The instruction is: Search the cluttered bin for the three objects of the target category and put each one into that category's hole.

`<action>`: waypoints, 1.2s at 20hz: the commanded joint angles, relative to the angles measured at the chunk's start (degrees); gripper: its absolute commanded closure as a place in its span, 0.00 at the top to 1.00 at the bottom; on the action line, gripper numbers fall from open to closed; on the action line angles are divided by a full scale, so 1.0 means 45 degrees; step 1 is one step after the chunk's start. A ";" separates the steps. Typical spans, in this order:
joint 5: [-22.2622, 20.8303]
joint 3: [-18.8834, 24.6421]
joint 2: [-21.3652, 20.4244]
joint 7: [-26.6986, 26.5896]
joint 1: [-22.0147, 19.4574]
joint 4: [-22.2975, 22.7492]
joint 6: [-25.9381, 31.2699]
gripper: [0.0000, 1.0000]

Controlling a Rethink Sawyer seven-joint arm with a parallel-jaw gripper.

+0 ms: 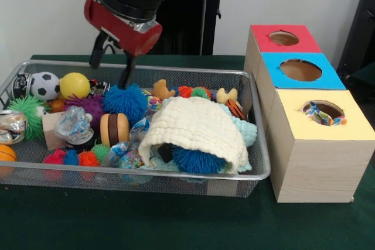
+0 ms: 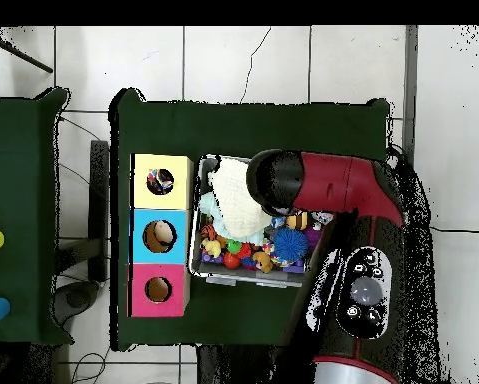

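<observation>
We take this for a robotics lab; a red and black arm [image 1: 132,4] stands at a green-covered bench [image 1: 146,223]; three colour-faced wooden boxes [image 1: 304,103] sit there; the floor [image 2: 283,60] is pale tile, the wall [image 1: 47,10] plain white.

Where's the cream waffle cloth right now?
In the front view, the cream waffle cloth lies in the wire basket's right half, draped over a blue spiky ball, near the yellow-faced box.
</observation>
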 commanded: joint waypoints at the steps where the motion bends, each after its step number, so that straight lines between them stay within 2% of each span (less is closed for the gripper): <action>1: -0.0669 -0.0811 0.1008 0.1952 0.0066 0.0278 0.0458 1.00; 4: -0.0701 -0.1148 0.1289 0.1878 0.0001 0.0226 0.0815 1.00; 9: -0.0625 -0.1158 0.1756 0.1455 -0.0561 0.0679 -0.0128 1.00; 12: -0.0432 -0.0784 0.2192 0.0967 -0.1070 0.0762 -0.0404 1.00; 21: -0.0274 -0.0001 0.3023 0.0612 -0.1932 0.1323 -0.1637 1.00; 24: -0.0095 0.0508 0.3267 -0.0104 -0.2486 0.1505 -0.1509 1.00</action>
